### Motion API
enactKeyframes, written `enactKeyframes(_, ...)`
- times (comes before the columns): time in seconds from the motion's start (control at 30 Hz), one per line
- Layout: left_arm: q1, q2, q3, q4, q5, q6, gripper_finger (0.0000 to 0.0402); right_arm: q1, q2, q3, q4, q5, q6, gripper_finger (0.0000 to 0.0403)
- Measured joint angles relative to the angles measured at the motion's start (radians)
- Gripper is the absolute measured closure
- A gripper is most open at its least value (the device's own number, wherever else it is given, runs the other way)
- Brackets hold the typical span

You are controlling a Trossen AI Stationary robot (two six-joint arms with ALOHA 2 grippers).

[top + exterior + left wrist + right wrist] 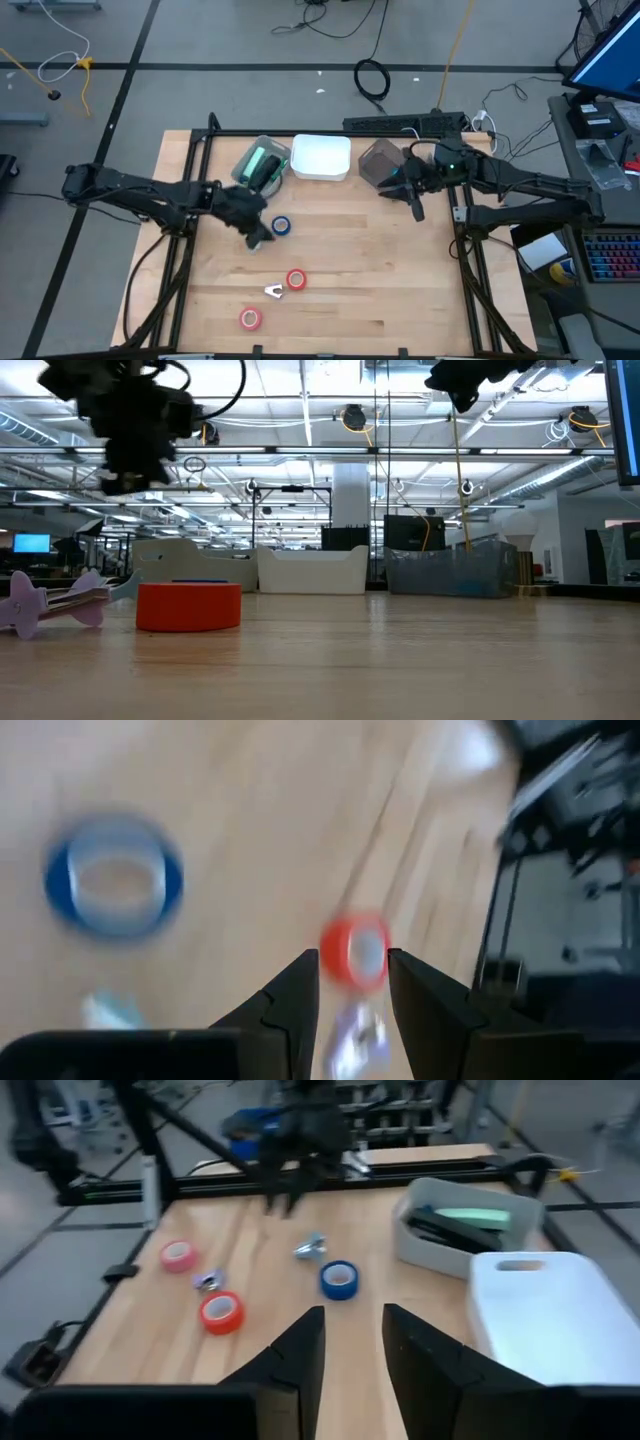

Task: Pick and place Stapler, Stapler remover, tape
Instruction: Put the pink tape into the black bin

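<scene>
A blue tape roll (282, 226) lies flat on the wooden table, just right of my left gripper (256, 232), which hangs open above the table with nothing between its fingers. A red tape roll (296, 280) and a pale staple remover (274, 291) lie nearer the front, and a pink roll (250, 318) lies closest to the near edge. A green stapler (262, 163) rests inside a clear bin (250, 150) at the back. My right gripper (412, 195) is raised at the back right, open and empty.
A white bin (321, 157) and a dark see-through bin (380, 163) stand beside the clear one along the far edge. A small pale bit (310, 1247) lies near the blue roll (338, 1279). A black frame (200, 150) borders the table.
</scene>
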Motion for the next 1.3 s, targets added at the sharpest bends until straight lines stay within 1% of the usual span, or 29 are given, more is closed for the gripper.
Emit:
enactKeyframes(0.13, -0.125, 0.001, 0.051, -0.193, -0.002, -0.148, 0.0277, 0.000, -0.029, 0.000, -0.006, 0.054, -0.014, 0.0309)
enactKeyframes(0.23, -0.219, 0.003, 0.097, -0.274, -0.030, -0.260, 0.0277, -0.001, -0.048, 0.000, -0.009, 0.087, -0.022, 0.0309)
enactKeyframes(0.3, -0.281, 0.003, 0.116, -0.283, -0.053, -0.329, 0.0277, -0.001, -0.061, 0.000, -0.014, 0.109, -0.022, 0.0309)
enactKeyframes(0.43, -0.401, 0.008, 0.134, -0.277, -0.118, -0.469, 0.0277, -0.001, -0.080, 0.000, -0.059, 0.111, -0.018, 0.0310)
enactKeyframes(0.5, -0.454, 0.028, 0.139, -0.268, -0.136, -0.529, 0.0277, -0.001, -0.084, 0.000, -0.073, 0.109, -0.004, 0.0310)
enactKeyframes(0.63, -0.543, 0.103, 0.161, -0.249, -0.139, -0.614, 0.0277, -0.001, -0.090, 0.000, -0.077, 0.109, 0.006, 0.0310)
enactKeyframes(0.77, -0.601, 0.209, 0.211, -0.249, -0.131, -0.654, 0.0277, -0.001, -0.091, 0.000, -0.078, 0.109, 0.008, 0.0310)
enactKeyframes(1.0, -0.663, 0.382, 0.322, -0.285, -0.128, -0.711, 0.0277, -0.001, -0.091, 0.000, -0.095, 0.109, 0.005, 0.0310)
enactKeyframes(1.17, -0.691, 0.485, 0.340, -0.289, -0.102, -0.770, 0.0277, -0.001, -0.092, 0.000, -0.144, 0.109, 0.005, 0.0310)
enactKeyframes(1.3, -0.709, 0.528, 0.343, -0.289, -0.101, -0.803, 0.0277, -0.001, -0.093, 0.000, -0.186, 0.109, 0.007, 0.0310)
